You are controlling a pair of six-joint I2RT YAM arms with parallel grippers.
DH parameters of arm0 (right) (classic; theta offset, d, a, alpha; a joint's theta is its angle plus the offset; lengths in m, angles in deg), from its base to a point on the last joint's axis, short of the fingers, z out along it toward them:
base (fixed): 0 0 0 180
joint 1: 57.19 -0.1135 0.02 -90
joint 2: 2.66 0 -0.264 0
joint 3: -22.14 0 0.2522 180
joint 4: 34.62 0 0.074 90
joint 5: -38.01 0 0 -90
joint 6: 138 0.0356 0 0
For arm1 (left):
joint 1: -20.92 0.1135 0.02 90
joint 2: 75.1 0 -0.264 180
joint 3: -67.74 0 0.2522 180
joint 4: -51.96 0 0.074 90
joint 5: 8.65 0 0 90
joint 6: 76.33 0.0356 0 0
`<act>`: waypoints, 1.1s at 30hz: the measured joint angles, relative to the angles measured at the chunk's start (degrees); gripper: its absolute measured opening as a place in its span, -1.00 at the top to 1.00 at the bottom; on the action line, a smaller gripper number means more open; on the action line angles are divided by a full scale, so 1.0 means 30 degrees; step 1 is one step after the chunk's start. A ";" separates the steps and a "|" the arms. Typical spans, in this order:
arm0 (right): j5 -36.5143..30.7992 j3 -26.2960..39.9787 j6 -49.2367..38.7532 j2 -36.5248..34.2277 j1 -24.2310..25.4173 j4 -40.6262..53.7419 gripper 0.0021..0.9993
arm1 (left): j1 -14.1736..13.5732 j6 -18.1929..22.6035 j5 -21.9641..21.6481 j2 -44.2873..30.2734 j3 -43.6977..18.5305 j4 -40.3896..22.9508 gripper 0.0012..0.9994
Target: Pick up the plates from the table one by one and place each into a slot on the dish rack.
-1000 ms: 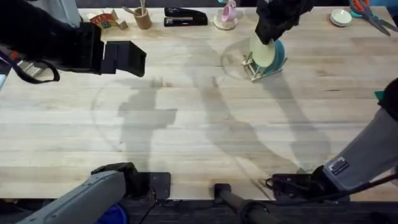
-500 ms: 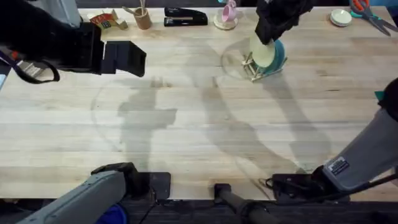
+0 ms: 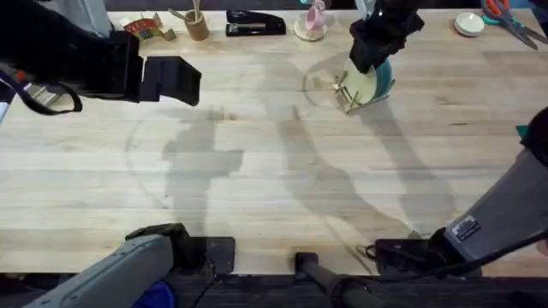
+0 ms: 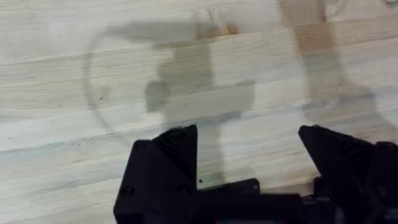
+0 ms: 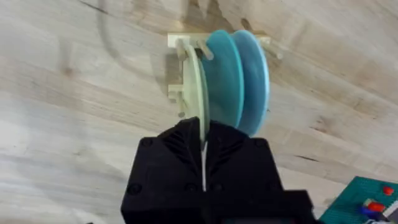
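The dish rack (image 3: 345, 94) stands at the far right-centre of the table (image 3: 282, 180). Two teal-blue plates (image 5: 244, 78) stand on edge in it. A cream-yellow plate (image 3: 361, 79) stands on edge at the front of the rack, its lower edge between the pegs. My right gripper (image 3: 366, 56) is shut on that plate's top rim; in the right wrist view the cream plate (image 5: 198, 87) runs up from between the fingers (image 5: 180, 146) beside the rack (image 5: 179, 93). My left gripper (image 3: 175, 79) hovers open over bare wood at the far left, nothing between its fingers (image 4: 171, 152).
Along the far edge sit a black stapler (image 3: 255, 23), a cup of utensils (image 3: 196, 24), a pink holder (image 3: 313, 20), coloured blocks (image 3: 145, 27), a small white dish (image 3: 468, 23) and scissors (image 3: 512, 21). A green item (image 5: 367, 199) lies at the table's right edge.
My right gripper has come down with the cream plate, which now sits lower in the rack against the teal plates. The left arm has not moved.
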 joint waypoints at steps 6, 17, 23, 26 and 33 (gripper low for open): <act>0.0000 -0.0174 0.0000 0.0000 0.0000 -0.0493 0.94 | 0.0000 -0.0007 0.0000 0.0000 0.0000 -0.0007 -0.99; 0.0000 -0.0218 0.0000 0.0000 0.0000 -0.1102 0.94 | 0.0000 -0.0007 0.0000 0.0000 0.0000 -0.0005 -0.99; 0.0000 -0.0218 0.0000 0.0000 0.0000 -0.1121 0.94 | 0.0000 -0.0006 0.0000 0.0000 0.0000 -0.0007 -0.99; 0.0000 -0.0218 0.0000 -0.0157 0.0000 -0.1114 0.94 | 0.0000 -0.0001 0.0000 0.0000 0.0000 -0.0007 -0.99; -0.0007 -0.0218 0.0000 -0.1023 0.0000 -0.0830 0.94 | 0.0000 -0.0004 0.0000 0.0000 0.0000 0.0007 -0.99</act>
